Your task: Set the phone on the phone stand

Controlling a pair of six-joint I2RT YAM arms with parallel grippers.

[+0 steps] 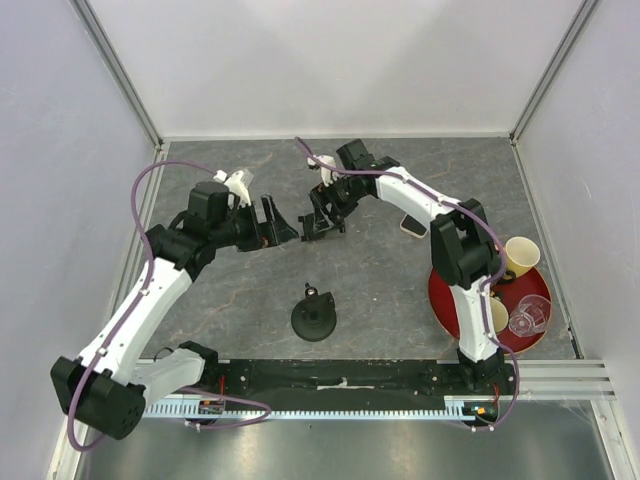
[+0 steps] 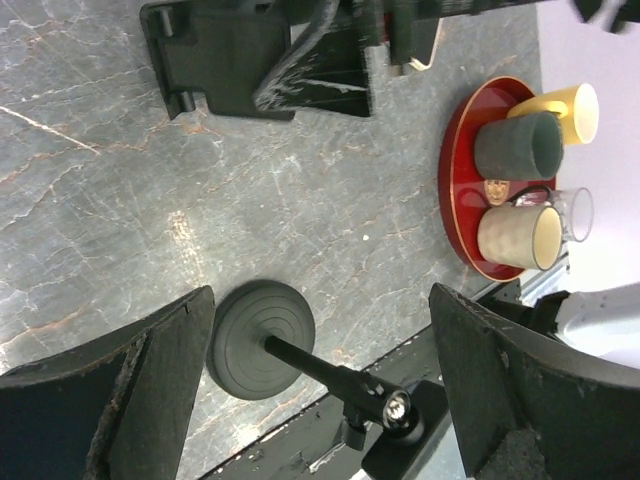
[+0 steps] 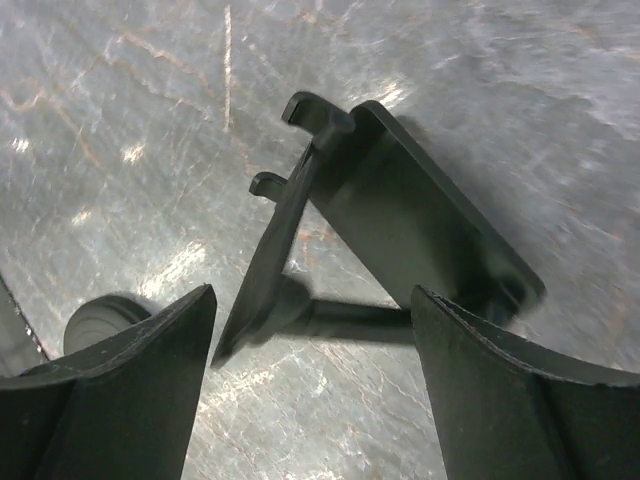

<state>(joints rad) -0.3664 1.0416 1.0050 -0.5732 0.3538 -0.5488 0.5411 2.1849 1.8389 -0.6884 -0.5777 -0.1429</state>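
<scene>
Top external: left gripper (image 2: 320,295) and right gripper (image 3: 312,295) gape empty by the phone stand (image 3: 400,220). The phone (image 1: 412,227), seemingly lying flat, needs grasping next.

Phone (image 1: 412,227): I see it lying flat on the table (image 1: 380,280), right of centre. Only 1 end shows, with a pale rim, dark face and rounded corner.

Phone stand (image 3: 420,220): black, 2 flat panels meeting at an angle. The broad panel is tilted and has 2 small hooked lips on 1 edge. It sits mid-table, well apart from the phone, to the phone's left.
</scene>
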